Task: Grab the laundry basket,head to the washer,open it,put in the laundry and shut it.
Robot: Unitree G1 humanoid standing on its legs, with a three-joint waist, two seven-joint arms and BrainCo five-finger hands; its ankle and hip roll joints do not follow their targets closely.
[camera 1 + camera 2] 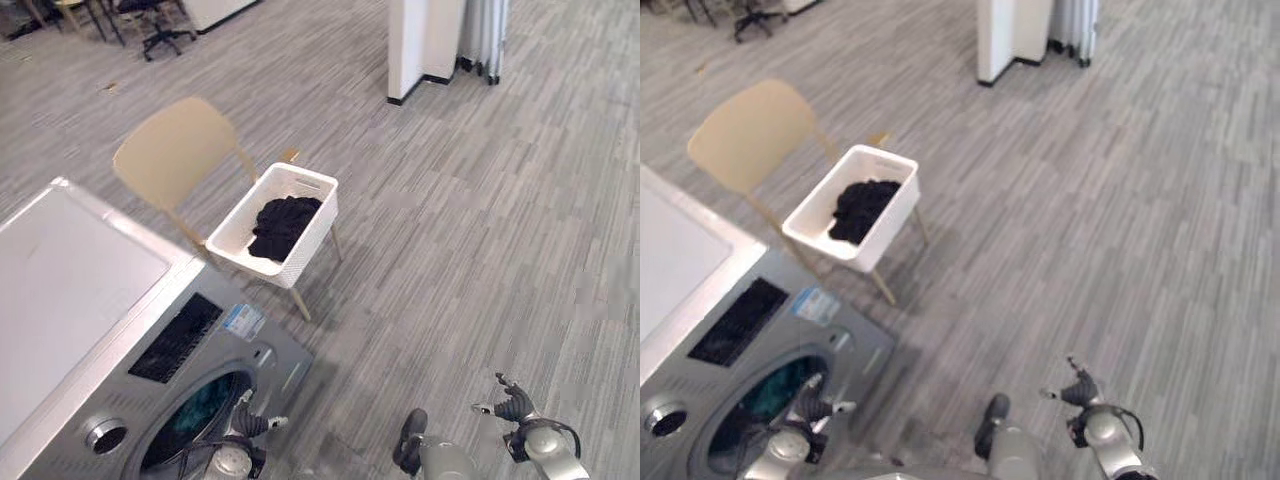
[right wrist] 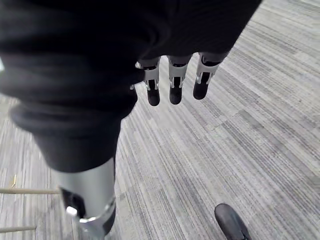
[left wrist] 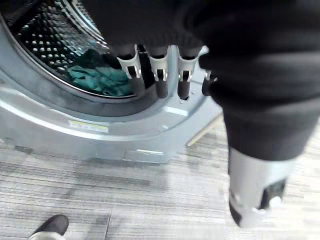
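A white laundry basket (image 1: 300, 182) rests on the seat of a beige chair (image 1: 175, 145), with black laundry (image 1: 283, 226) lying inside it. The silver-grey washer (image 1: 80, 290) stands at the lower left, and its round front (image 1: 195, 415) shows teal cloth (image 3: 95, 77) in the drum. My left hand (image 1: 250, 425) hangs just in front of that round front, its fingers (image 3: 157, 70) straight and holding nothing. My right hand (image 1: 514, 403) is open over the bare floor at the lower right, its fingers (image 2: 175, 80) relaxed. Both hands are well short of the basket.
A white pillar (image 1: 410, 45) and a folded grey partition (image 1: 485, 35) stand at the back right. An office chair (image 1: 160, 25) is at the back left. Grey striped carpet runs open to the right of the chair and basket.
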